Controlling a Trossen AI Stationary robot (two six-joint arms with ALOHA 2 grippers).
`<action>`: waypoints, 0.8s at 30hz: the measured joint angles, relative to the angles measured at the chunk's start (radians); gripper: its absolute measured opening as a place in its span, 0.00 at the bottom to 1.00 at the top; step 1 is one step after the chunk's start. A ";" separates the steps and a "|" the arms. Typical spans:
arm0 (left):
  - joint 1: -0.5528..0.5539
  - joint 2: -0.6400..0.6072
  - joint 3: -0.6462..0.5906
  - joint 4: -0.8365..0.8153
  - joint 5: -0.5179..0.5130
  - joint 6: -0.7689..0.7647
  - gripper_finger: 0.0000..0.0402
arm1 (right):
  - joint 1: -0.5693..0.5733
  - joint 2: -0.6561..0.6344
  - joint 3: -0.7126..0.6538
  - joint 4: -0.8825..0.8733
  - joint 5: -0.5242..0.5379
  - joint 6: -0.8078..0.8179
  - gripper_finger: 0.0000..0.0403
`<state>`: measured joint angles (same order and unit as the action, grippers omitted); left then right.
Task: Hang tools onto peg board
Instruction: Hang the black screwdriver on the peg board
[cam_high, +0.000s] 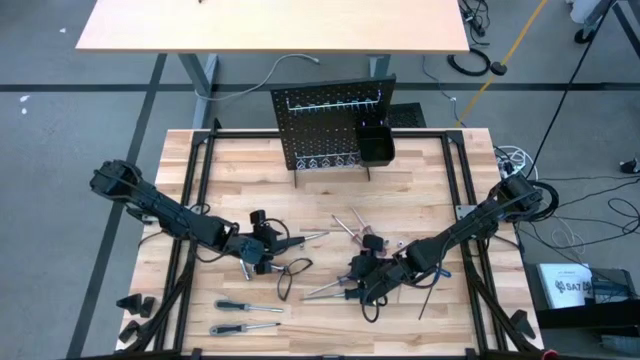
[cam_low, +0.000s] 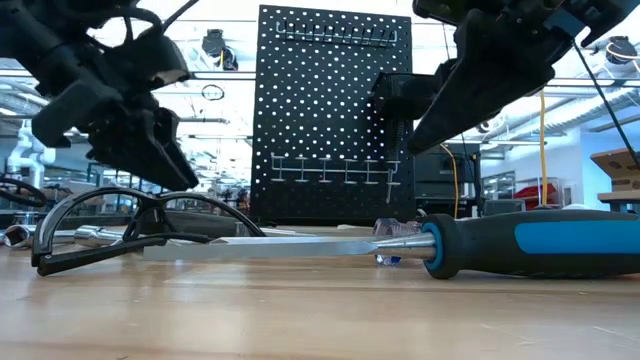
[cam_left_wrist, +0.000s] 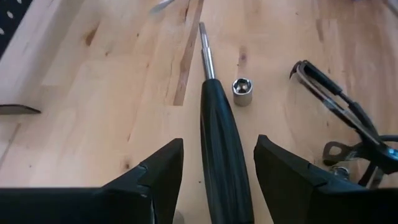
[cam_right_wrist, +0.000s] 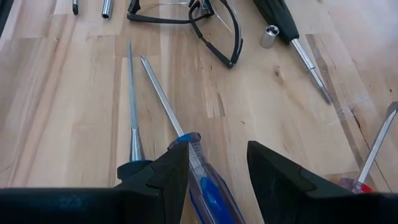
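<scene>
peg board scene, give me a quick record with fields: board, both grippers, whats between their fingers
peg board: upright at the table's far edge, small black bin attached
left gripper: open, straddling a black-handled screwdriver that lies on the table
right gripper: open, fingers either side of a blue and clear handled screwdriver
near left gripper: small silver socket, black-framed glasses
tools hung: none
</scene>
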<state>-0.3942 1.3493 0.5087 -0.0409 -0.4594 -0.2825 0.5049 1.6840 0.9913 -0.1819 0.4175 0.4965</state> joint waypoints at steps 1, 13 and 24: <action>0.003 0.010 0.000 0.006 0.006 -0.001 0.49 | 0.000 0.000 0.000 0.000 0.000 0.000 0.39; 0.008 0.131 0.000 0.037 0.039 0.000 0.49 | 0.000 -0.001 0.000 0.007 0.000 0.015 0.39; 0.008 0.173 0.000 0.045 0.041 -0.001 0.49 | 0.001 -0.001 0.000 0.007 0.000 0.015 0.39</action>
<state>-0.3862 1.5227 0.5091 0.0044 -0.4183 -0.2832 0.5055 1.6833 0.9913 -0.1753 0.4173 0.5114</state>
